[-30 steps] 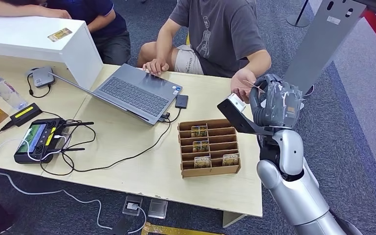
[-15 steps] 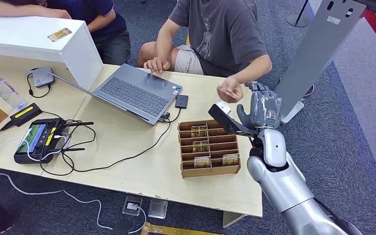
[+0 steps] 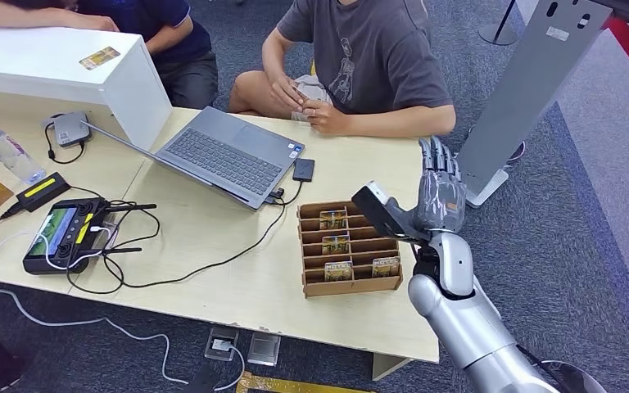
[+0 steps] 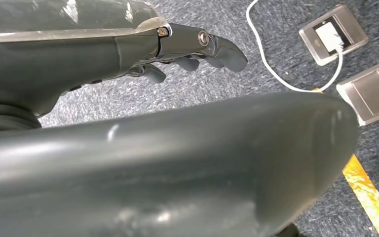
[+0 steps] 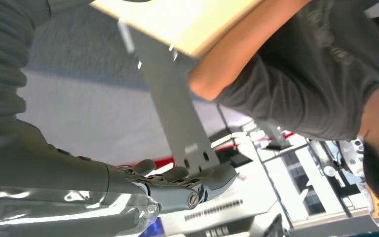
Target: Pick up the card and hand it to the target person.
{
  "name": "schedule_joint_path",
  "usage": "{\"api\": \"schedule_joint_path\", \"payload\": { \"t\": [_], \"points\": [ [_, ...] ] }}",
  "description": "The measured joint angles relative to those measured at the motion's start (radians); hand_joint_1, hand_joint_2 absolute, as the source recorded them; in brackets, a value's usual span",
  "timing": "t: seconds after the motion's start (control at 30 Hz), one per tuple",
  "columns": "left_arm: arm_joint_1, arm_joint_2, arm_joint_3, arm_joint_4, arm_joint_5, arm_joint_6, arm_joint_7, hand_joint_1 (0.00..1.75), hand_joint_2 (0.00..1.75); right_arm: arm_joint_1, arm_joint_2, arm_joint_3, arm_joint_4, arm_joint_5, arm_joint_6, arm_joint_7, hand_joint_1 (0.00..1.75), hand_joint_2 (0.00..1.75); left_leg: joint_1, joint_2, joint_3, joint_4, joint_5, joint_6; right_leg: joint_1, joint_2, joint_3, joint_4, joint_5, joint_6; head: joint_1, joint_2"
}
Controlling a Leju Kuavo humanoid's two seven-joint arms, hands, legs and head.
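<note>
Handover looks done: right hand, lower right of frame, spread and empty, person fingering something small at top centre.

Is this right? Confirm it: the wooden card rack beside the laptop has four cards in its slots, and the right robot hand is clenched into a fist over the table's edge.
Not quite. The right robot hand is not a fist: the head view shows its fingers stretched out straight, holding nothing. The rest stands: the wooden card rack beside the laptop holds four cards.
</note>
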State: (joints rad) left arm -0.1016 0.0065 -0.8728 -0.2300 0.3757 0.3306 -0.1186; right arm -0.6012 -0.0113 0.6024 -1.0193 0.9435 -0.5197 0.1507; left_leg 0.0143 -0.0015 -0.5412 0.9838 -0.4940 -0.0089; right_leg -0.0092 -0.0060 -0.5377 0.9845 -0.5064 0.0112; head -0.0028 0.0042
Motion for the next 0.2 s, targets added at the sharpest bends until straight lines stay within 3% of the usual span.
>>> {"api": "schedule_joint_path", "payload": {
  "t": [0.2],
  "points": [
    [0.000, 0.000, -0.004, 0.000, 0.020, 0.010, 0.010, 0.00, 0.00, 0.081, 0.006, -0.024, -0.034, -0.195, -0.109, -0.135, 0.00, 1.75, 0.000, 0.000, 0.000, 0.000, 0.000, 0.000, 0.000, 0.000, 0.000, 0.000, 0.000, 0.000, 0.000, 0.000]
  ]
}}
